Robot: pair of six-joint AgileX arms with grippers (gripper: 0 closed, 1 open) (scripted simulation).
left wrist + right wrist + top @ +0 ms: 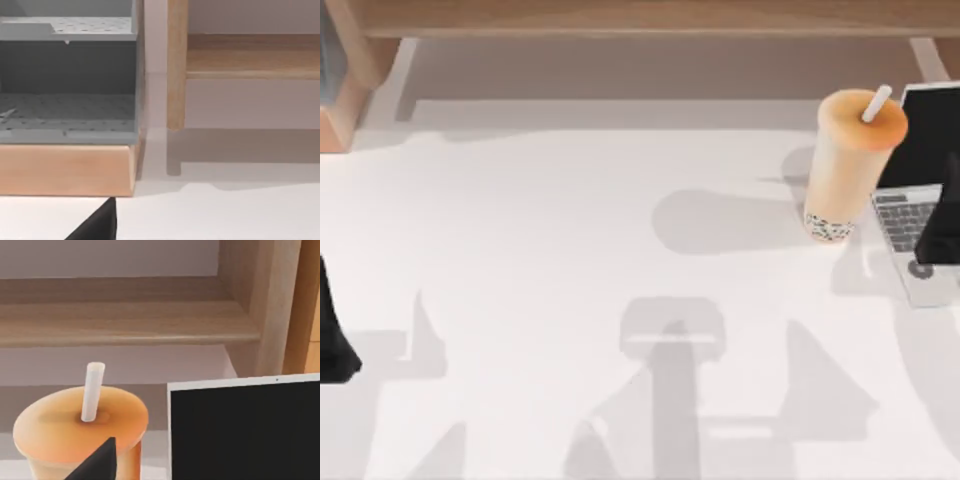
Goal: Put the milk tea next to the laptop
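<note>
Upright, milk tea [847,165] stands just beside laptop [920,190]; claw states seemingly untellable.

No words, brands or numbers can be read anywhere; the laptop [920,215] at the right edge bears just a round mark, without letters.

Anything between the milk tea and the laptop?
Nothing visible. The milk tea stands upright on the table right beside the laptop, on its left, with only a thin strip of bare table between their bases.
</note>
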